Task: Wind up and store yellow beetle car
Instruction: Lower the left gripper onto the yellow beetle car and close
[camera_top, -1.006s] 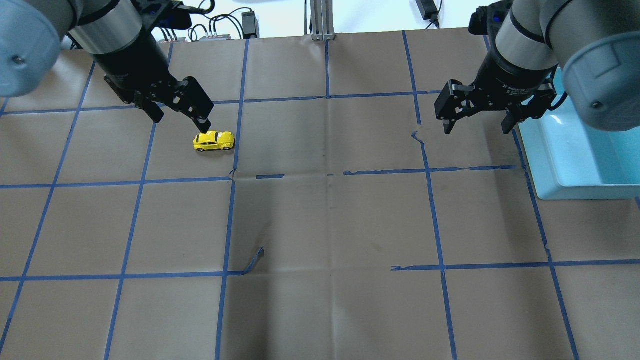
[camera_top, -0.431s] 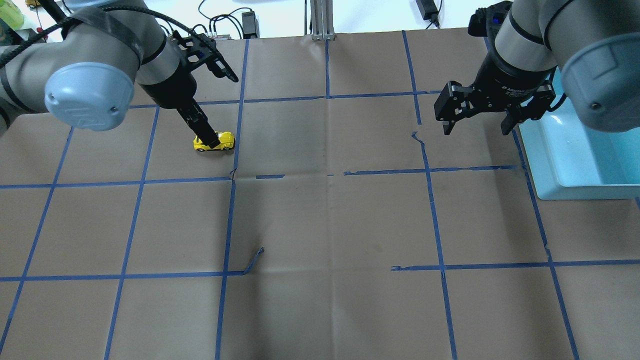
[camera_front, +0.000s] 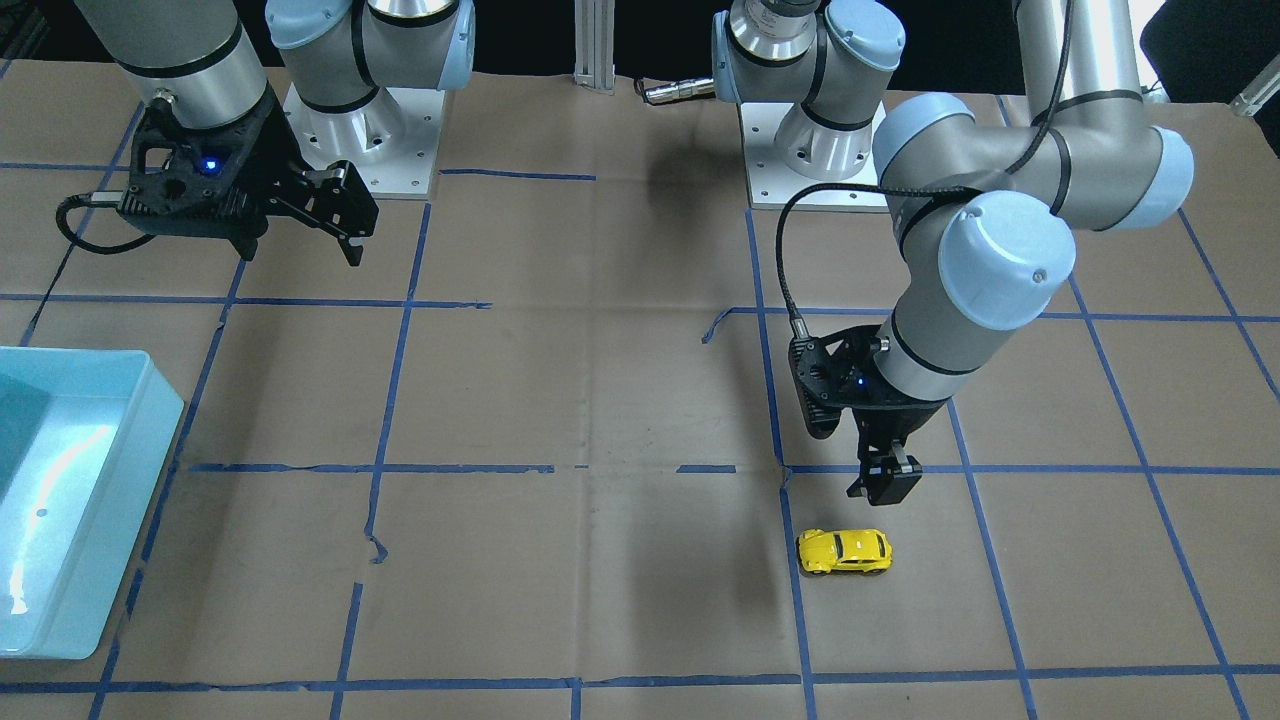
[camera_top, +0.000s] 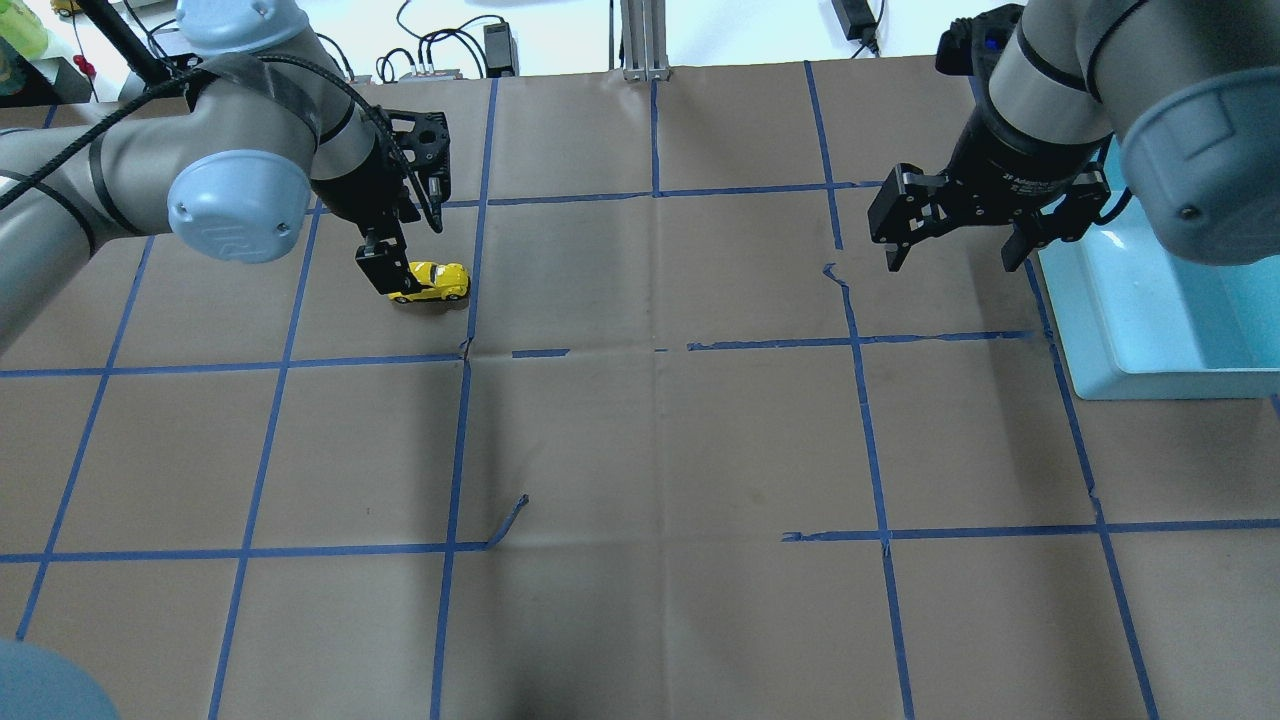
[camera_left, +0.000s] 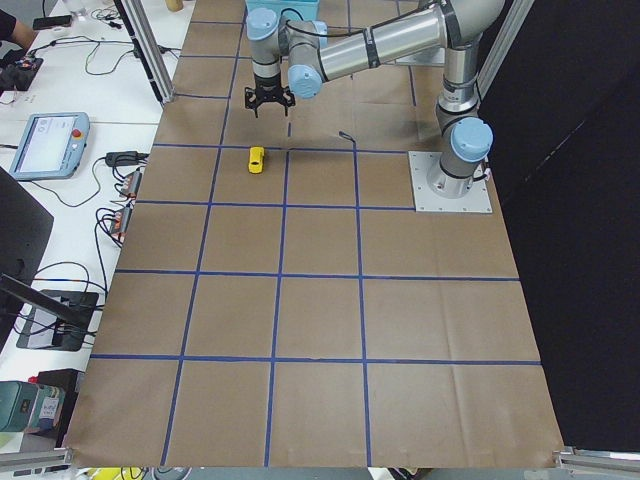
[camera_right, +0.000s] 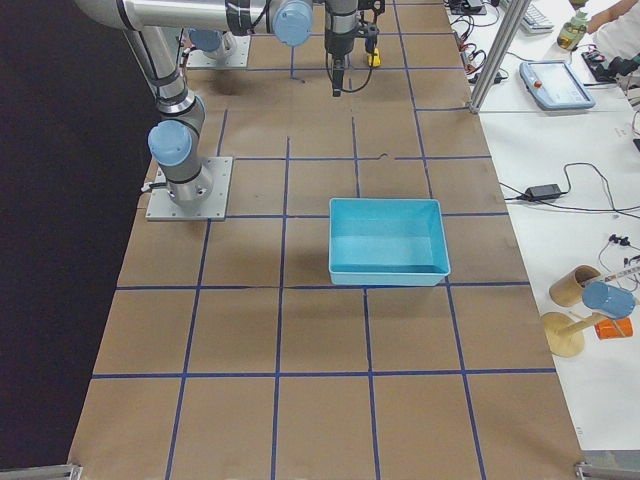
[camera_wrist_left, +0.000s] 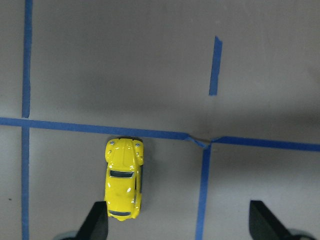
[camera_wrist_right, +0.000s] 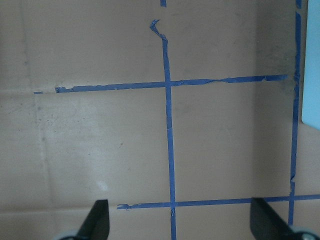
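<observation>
Right jaws open. Left jaws open, off-centre: you risk one finger (camera_wrist_left: 97, 222) clipping the car (camera_wrist_left: 123, 178), rolling it away.

Robotics lab: left arm (camera_front: 1000, 250) and right arm (camera_front: 180, 60) bolted via base plates (camera_left: 425, 200) to a tabletop (camera_left: 300, 320) papered brown w/ blue tape grid (camera_top: 654, 130); teach pendant (camera_left: 48, 145) and power bricks (camera_top: 497, 45) on a white bench (far side).

left gripper (camera_top: 381, 275) turned edge-on, then came down toward the yellow beetle car (camera_top: 436, 282), left elbow (camera_top: 238, 205) swung into view
</observation>
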